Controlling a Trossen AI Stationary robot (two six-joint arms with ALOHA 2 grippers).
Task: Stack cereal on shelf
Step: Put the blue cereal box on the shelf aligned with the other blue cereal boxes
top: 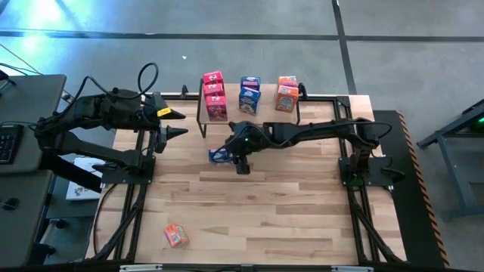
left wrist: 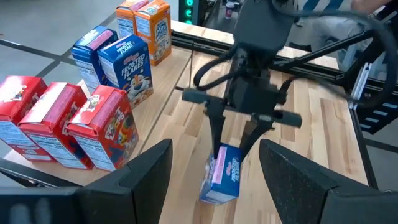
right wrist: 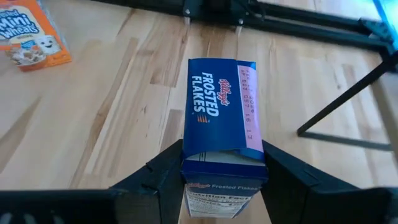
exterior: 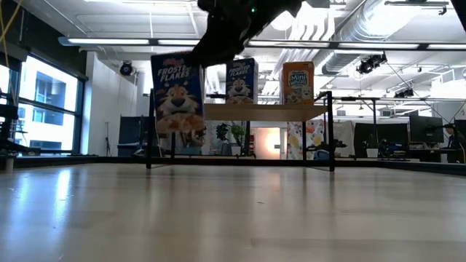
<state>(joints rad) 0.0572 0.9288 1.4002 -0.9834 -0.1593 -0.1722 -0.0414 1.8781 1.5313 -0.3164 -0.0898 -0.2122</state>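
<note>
Blue Frosted Flakes box (right wrist: 221, 118) clamped in right gripper (top: 231, 156), lifted off the table in front of shelf (top: 266, 110), probably to join two blue boxes there | orange box (top: 176, 236) lies far off | left gripper (top: 175, 124) parked, fingers apart.

Table (top: 265, 204): light wooden butcher-block top, planks running lengthwise, framed by black metal rails at its left and right edges
Floor (top: 227, 30): grey concrete slabs with dark seams, beyond the table's far edge
Desk (top: 30, 106): dark, off the table's left edge, a keyboard (top: 6, 143) at its own left edge
Papers (top: 79, 189): white, lying below the desk, off the table's left edge
Room behind: large windows (exterior: 36, 109) at left, ceiling light strips (exterior: 364, 46), exposed ducts (exterior: 364, 22), potted plant (exterior: 237, 135) in the distance
</note>
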